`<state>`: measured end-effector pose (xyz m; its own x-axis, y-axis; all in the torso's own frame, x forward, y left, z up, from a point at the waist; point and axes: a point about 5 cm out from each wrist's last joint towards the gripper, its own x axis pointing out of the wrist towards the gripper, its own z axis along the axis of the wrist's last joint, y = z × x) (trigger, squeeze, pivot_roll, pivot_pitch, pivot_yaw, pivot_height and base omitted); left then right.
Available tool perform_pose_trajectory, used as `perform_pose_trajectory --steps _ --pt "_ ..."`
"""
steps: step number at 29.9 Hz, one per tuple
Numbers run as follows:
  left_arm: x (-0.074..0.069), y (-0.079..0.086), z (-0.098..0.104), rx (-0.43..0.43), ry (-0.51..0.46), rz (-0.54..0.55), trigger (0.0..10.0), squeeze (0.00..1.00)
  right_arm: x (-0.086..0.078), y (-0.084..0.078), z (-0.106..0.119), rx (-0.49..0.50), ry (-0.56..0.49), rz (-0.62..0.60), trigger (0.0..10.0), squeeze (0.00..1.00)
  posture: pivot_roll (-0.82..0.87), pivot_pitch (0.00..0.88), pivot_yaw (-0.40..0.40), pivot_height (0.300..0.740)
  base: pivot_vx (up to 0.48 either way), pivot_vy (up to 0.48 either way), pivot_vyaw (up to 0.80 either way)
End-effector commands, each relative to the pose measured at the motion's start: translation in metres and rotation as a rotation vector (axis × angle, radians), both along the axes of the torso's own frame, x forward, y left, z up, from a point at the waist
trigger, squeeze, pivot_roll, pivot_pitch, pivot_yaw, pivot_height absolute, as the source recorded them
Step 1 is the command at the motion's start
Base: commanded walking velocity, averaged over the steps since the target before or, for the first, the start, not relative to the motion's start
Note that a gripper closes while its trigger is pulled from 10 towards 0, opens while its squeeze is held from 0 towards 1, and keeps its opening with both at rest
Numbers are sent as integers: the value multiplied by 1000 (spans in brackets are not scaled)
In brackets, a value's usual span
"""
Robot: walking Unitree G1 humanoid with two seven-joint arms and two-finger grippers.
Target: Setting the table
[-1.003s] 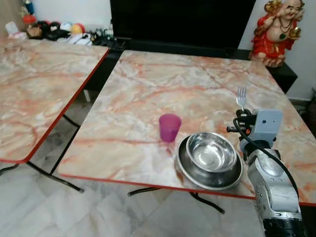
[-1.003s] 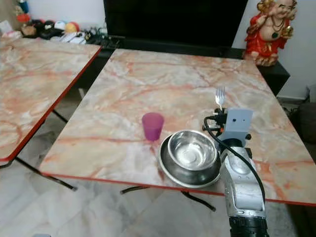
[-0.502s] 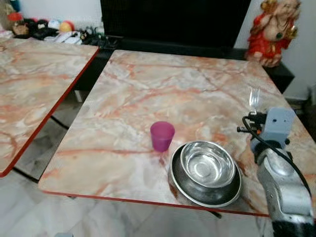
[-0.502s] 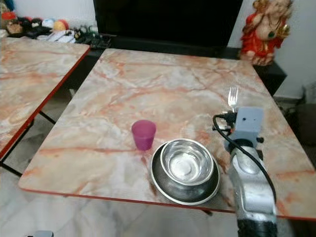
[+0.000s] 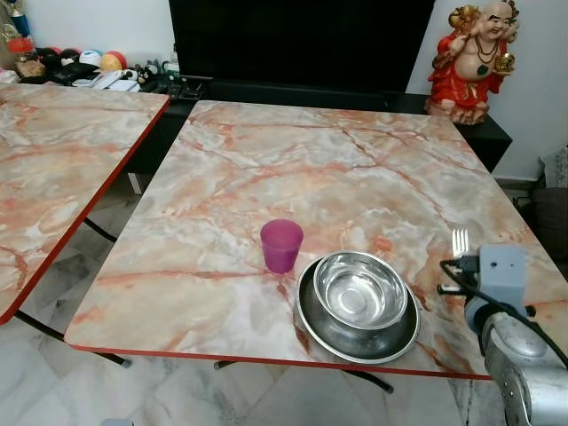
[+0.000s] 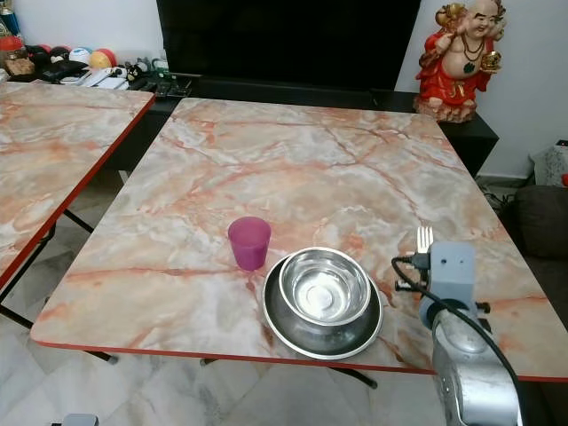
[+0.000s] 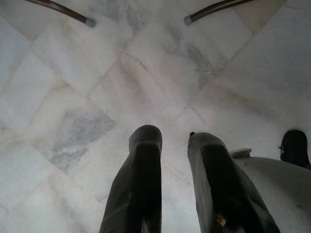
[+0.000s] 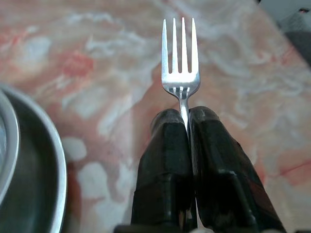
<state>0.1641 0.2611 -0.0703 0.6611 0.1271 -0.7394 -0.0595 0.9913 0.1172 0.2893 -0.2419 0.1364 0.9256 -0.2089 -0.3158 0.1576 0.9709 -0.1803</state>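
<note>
Right gripper (image 8: 187, 121) pinches a shiny steel fork (image 8: 181, 60), tines forward, over the marble-patterned table (image 5: 311, 169) at 3 o'clock of the nested steel bowls (image 5: 359, 297); pink plastic cup (image 5: 281, 245) at their 10 o'clock

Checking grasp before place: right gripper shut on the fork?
Shut: right gripper fingers pinch the fork handle, tines sticking out past the tips.

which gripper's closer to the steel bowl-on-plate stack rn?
Right. The right gripper, shut on a silver fork, hovers just right of the round steel bowl. The left gripper hangs idle above the white floor tiles.
</note>
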Motion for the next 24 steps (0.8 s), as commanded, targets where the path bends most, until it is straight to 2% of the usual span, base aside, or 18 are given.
perform_pose_trajectory --steps 1,7,24 --pt "-6 4 -2 0 26 2 10000 0 0 -1 -3 7 -9 14 10000 0 -1 109 -23 740 0 0 0" --pt "-4 4 -1 2 22 -4 10000 0 3 3 -10 30 -10 50 10000 0 6 106 -18 740 0 0 0" --pt "-4 5 0 -4 20 -5 10000 0 33 5 -26 76 -49 76 10000 0 18 110 -9 740 0 0 0"
